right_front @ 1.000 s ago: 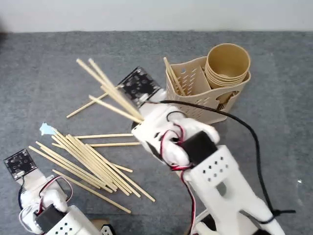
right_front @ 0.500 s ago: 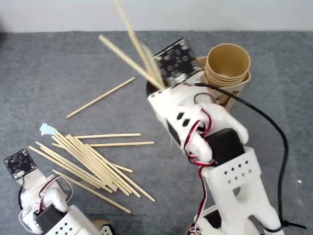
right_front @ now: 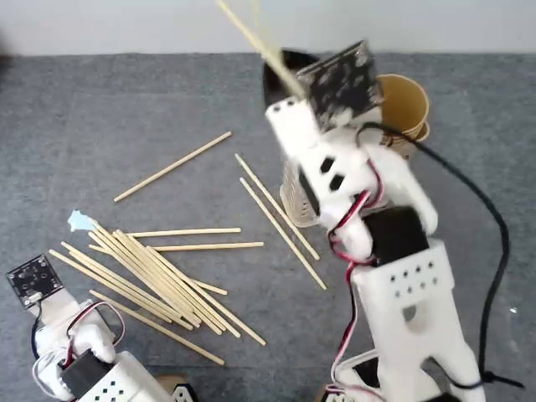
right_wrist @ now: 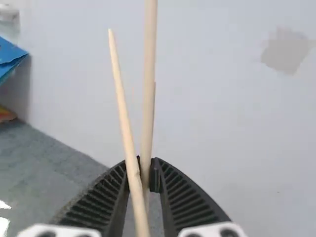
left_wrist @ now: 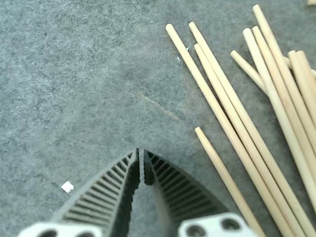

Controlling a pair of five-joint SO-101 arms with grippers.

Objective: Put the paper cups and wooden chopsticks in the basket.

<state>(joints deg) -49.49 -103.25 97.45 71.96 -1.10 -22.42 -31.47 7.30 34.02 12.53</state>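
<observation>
Your right gripper (right_wrist: 143,170) is clamped on a few wooden chopsticks (right_wrist: 148,74). In the right wrist view its jaws pinch them near the tips, and the sticks run out past the fingers toward a pale wall, splaying slightly apart. In the high view you see the right arm raised over the basket (right_front: 292,199) and covering most of it, with the held sticks slanting up and off the top edge. A strip of the basket's perforated beige wall shows beside the arm. The stack of paper cups (right_front: 408,102) stands in the basket on the side away from the loose sticks, partly behind the wrist camera board. On the grey mat (right_front: 126,100) just beside the basket lie two chopsticks (right_front: 280,224), nearly parallel and slanted. A single chopstick (right_front: 172,167) lies farther out on its own. The main pile of chopsticks (right_front: 159,276) is spread in the near-left part of the mat, close to your left arm (right_front: 75,352), with a small blue scrap (right_front: 81,220) at its far end. Your left gripper (left_wrist: 141,165) has its jaws pressed together with nothing between them, low over the mat. The pile's ends lie beside it without touching, and a white fleck (left_wrist: 67,186) sits on the other side.
</observation>
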